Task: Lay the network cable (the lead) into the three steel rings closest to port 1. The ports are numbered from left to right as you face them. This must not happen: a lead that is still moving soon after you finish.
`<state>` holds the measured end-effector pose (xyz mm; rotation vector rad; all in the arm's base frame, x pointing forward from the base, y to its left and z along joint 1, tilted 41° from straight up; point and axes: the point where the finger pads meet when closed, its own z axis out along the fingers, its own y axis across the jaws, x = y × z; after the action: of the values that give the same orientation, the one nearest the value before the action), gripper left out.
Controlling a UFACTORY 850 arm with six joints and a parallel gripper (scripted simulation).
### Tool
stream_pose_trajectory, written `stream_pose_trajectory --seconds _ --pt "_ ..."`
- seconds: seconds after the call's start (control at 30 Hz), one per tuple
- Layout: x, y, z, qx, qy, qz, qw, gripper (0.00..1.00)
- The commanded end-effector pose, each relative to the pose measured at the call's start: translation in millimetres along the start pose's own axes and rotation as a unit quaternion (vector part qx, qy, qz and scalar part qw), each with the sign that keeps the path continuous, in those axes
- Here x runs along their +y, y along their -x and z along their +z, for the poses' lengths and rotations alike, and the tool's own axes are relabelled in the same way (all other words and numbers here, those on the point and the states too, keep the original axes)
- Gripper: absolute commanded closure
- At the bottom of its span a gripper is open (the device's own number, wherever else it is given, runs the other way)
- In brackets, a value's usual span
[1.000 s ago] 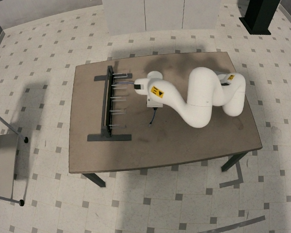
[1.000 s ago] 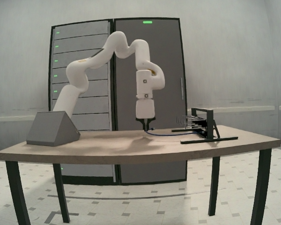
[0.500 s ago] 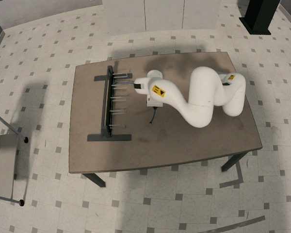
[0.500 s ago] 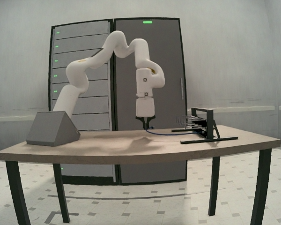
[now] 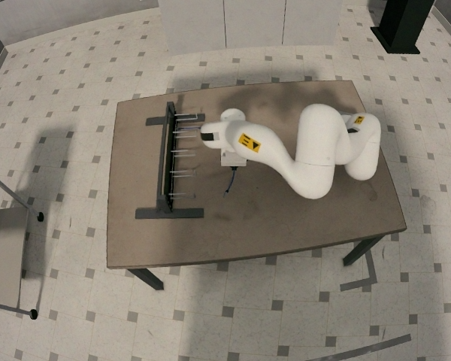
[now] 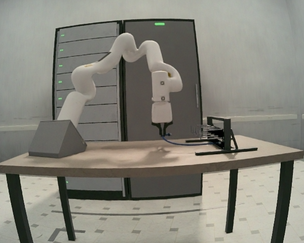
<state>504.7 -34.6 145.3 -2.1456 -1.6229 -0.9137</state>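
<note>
A thin blue network cable [image 6: 185, 143] runs from the black port rack [image 6: 223, 133] across the table to my gripper [image 6: 162, 133]. The gripper points straight down, a little above the table, and is shut on the cable near its free end. In the overhead view the loose tail of the cable [image 5: 230, 183] hangs out from under the wrist, and the gripper itself is hidden by the arm. The rack [image 5: 166, 155] stands at the table's left with several pairs of thin steel rings [image 5: 183, 153] sticking out toward the arm. The cable reaches the rack near its far end [image 5: 186, 128].
A grey wedge-shaped base box [image 6: 56, 138] holds the arm at the other end of the table. The rack's flat black feet [image 5: 169, 213] lie on the table. A server cabinet [image 6: 123, 104] stands behind. A cart [image 5: 4, 248] stands on the floor off the table.
</note>
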Motion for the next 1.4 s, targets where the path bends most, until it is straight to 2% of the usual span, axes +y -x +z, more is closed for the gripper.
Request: stream_pose_trajectory --seconds 0.0,0.2,0.27,0.3,0.73,0.77,0.83,0.93,1.07,1.23,1.37 --pt "34.1 -17.1 -19.0 0.001 -0.003 -0.004 1.0 1.0" --pt "64.4 -33.7 -37.6 0.0 -0.003 -0.009 1.0 1.0" --pt "64.4 -33.7 -37.6 0.0 -0.003 -0.009 1.0 1.0" --pt "79.9 -41.6 -46.2 0.0 -0.003 -0.012 1.0 1.0" --pt "139.1 -73.5 -81.9 -0.001 -0.003 -0.021 1.0 1.0" --pt "149.4 -78.4 -87.1 0.0 -0.003 -0.023 1.0 1.0" --pt "149.4 -78.4 -87.1 0.0 -0.003 -0.023 1.0 1.0" --pt "172.7 -90.1 -99.8 0.001 -0.003 -0.027 1.0 1.0" --pt "177.8 -91.3 -100.9 0.001 -0.003 -0.027 1.0 1.0" --pt "211.5 -93.1 -100.7 0.001 -0.003 -0.027 1.0 1.0" --pt "214.5 -93.2 -100.7 0.001 -0.003 -0.027 1.0 1.0"
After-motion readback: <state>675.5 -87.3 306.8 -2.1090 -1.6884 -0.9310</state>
